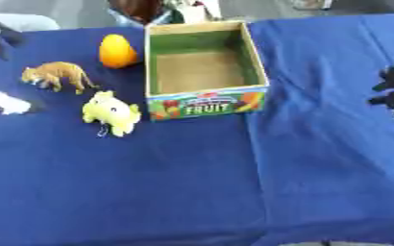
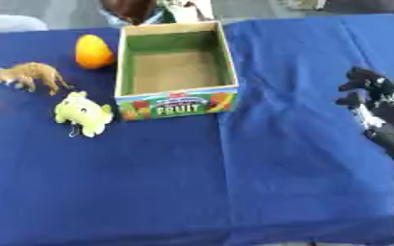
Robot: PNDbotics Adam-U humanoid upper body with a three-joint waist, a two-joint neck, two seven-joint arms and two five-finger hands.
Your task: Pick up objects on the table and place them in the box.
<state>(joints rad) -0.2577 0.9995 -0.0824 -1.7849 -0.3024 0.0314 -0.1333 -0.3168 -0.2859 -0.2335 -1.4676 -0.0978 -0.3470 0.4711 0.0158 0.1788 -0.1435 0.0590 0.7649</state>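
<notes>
We judged the yellow plush toy (image 1: pixel 110 112), well apart from our right hand (image 2: pixel 375 109) whose fingers hung relaxed and empty, soft enough to take around its body.

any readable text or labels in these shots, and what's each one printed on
"FRUIT": in large white letters on the front panel of the open cardboard box.
A smaller line of print above that word on the same panel is too blurred to read.
No other text shows: none on the orange fruit, the toy tiger, the yellow plush toy or the blue tablecloth.
</notes>
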